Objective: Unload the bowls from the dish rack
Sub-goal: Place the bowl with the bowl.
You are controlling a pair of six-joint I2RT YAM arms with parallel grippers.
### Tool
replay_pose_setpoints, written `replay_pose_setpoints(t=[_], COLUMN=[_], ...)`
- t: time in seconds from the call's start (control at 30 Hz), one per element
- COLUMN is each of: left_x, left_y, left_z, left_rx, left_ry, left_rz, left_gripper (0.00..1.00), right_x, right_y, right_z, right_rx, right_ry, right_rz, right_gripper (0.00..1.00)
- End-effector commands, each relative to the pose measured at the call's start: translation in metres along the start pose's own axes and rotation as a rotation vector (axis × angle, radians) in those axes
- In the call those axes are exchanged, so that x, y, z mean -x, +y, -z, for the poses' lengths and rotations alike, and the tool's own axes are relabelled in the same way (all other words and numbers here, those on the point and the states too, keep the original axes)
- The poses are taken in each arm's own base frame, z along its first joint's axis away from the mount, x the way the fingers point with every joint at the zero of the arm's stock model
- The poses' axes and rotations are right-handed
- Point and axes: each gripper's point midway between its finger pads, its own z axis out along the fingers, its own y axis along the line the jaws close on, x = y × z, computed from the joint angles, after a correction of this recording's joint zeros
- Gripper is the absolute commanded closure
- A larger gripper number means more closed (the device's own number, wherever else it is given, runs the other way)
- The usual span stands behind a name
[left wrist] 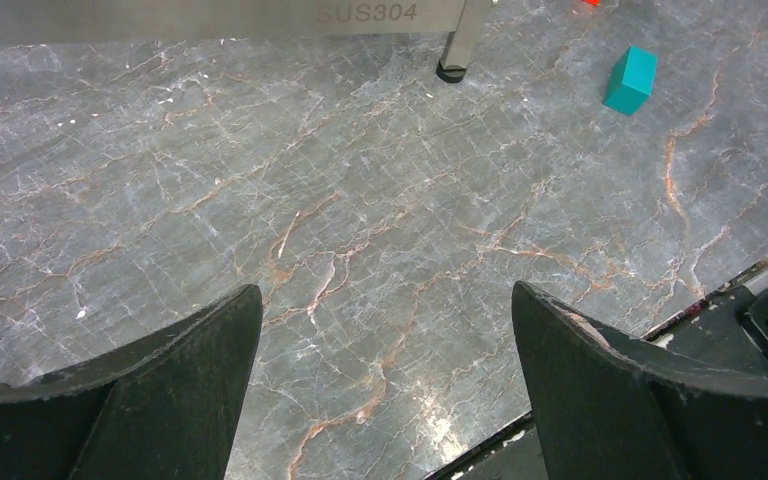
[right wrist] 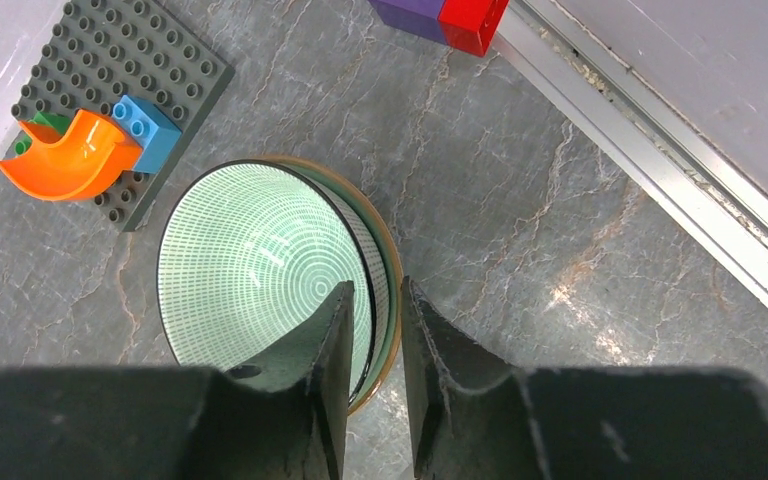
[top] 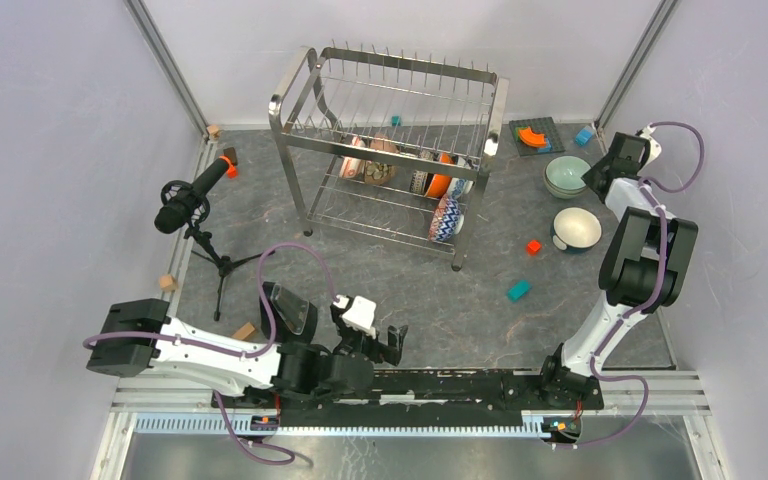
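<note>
The dish rack (top: 390,100) stands at the back middle; one foot (left wrist: 457,45) shows in the left wrist view. On its lower tier stand a red-patterned bowl (top: 353,157), a brown-gold bowl (top: 380,160), an orange bowl (top: 440,175) and a blue-and-white bowl (top: 447,218). A pale green bowl (right wrist: 250,260) sits nested in another bowl on the table at the right (top: 566,175). My right gripper (right wrist: 376,290) straddles its rim, one finger inside and one outside, closing on it. A cream white bowl (top: 577,228) sits nearer. My left gripper (left wrist: 385,300) is open and empty near the front edge.
A microphone on a tripod (top: 192,195) stands at the left. A grey baseplate (right wrist: 150,60) with an orange curved piece (right wrist: 70,155) lies behind the green bowl. A red block (top: 533,246) and a teal block (left wrist: 630,80) lie on the table. A metal rail (right wrist: 660,150) borders the right side.
</note>
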Motion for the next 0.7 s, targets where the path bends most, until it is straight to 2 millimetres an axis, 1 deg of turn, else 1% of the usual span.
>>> replay_pose_setpoints(t=[0.0,0.33,0.67], left_x=[0.009,0.009,0.007], left_y=[0.004,0.002,0.001], left_z=[0.0,-0.001,-0.003], left_rx=[0.02,0.029,0.033], left_ry=[-0.036,-0.037,-0.034], left_rz=[0.082,0.054,0.037], left_gripper=[0.0,0.0,0.0], right_x=[0.021,0.016,0.007], right_y=[0.004,0.01,0.011], right_z=[0.001,-0.006,-0.012], right_rx=[0.008,0.038,0.053], right_ry=[-0.047,-0.025,0.007], right_rz=[0.015,0.013,0.006], right_gripper=[0.73,0.86,0.87])
